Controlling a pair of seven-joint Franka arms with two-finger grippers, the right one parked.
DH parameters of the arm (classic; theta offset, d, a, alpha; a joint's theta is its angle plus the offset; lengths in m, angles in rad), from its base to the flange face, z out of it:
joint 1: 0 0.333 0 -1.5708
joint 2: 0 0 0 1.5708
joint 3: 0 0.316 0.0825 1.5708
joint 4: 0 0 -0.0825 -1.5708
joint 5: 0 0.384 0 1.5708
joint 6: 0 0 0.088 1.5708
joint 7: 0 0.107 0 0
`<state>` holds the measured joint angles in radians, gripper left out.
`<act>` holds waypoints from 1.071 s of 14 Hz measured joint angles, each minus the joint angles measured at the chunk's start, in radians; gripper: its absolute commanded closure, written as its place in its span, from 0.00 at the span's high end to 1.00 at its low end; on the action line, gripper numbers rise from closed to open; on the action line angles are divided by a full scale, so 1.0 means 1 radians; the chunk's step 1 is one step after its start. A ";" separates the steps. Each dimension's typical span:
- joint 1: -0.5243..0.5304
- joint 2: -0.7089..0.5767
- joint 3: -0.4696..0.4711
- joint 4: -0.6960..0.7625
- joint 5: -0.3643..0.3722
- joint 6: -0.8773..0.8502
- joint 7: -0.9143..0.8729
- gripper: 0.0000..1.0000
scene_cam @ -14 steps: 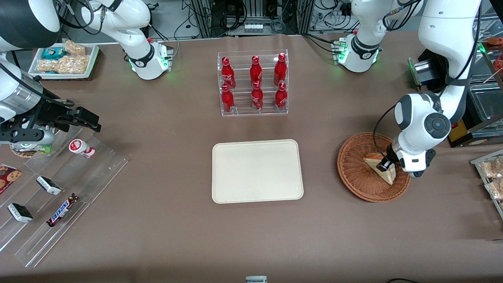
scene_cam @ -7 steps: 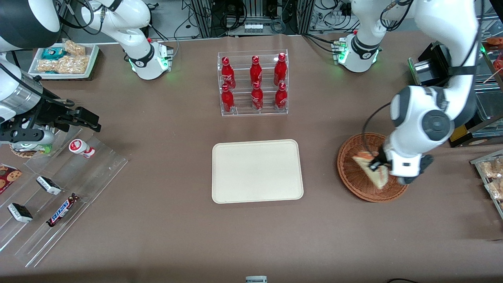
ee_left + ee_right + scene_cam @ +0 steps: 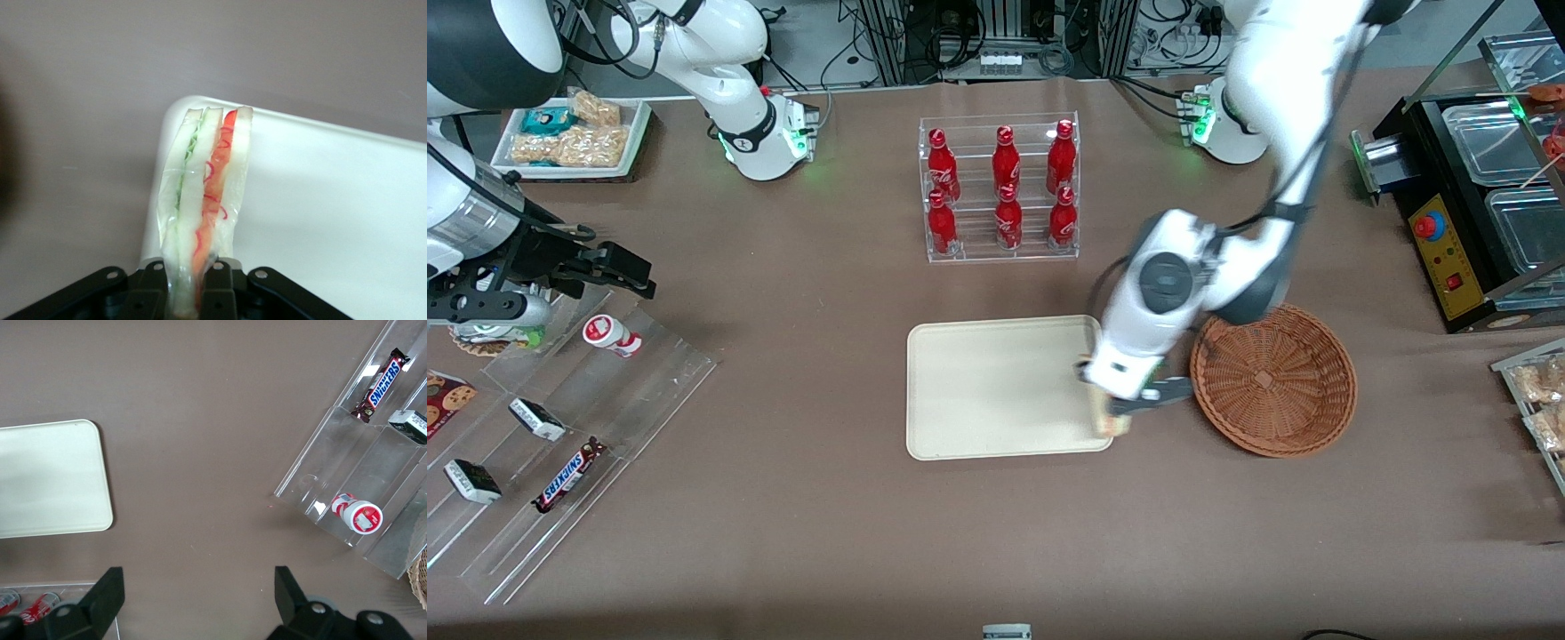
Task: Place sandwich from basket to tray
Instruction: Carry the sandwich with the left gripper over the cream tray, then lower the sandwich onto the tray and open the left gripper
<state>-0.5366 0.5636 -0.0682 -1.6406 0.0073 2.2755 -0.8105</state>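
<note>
My left gripper point(image 3: 1113, 413) is shut on the sandwich point(image 3: 203, 200), a wrapped wedge of white bread with green and red-orange layers. It holds the wedge above the tray's point(image 3: 996, 391) edge nearest the basket point(image 3: 1273, 378). In the front view only a small pale end of the sandwich point(image 3: 1112, 425) shows below the wrist. In the left wrist view the black fingers point(image 3: 220, 290) clamp the wedge from both sides, over a rounded corner of the cream tray point(image 3: 333, 200). The brown wicker basket is empty and sits beside the tray toward the working arm's end.
A clear rack of red bottles point(image 3: 1000, 187) stands farther from the camera than the tray. Clear acrylic racks with snack bars point(image 3: 560, 418) lie toward the parked arm's end. A white tray of snacks point(image 3: 574, 133) sits there too. A black appliance point(image 3: 1476, 178) and bagged pastries point(image 3: 1543, 400) are at the working arm's end.
My left gripper lifted the sandwich out of the basket and carried it sideways to above the tray's near edge. The basket is now empty.
</note>
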 measured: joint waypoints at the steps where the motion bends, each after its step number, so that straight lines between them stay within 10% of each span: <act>1: -0.044 0.041 0.001 0.039 0.000 0.021 -0.007 0.03; 8: -0.180 0.172 0.005 0.143 0.073 0.046 -0.094 0.13; 9: -0.179 0.177 0.007 0.144 0.075 0.050 -0.095 0.36; 10: -0.179 0.180 0.011 0.145 0.076 0.054 -0.098 0.99; 15: -0.175 0.176 0.021 0.165 0.079 0.050 -0.145 1.00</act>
<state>-0.7116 0.7392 -0.0476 -1.4759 0.0860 2.3259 -0.9554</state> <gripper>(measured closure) 0.388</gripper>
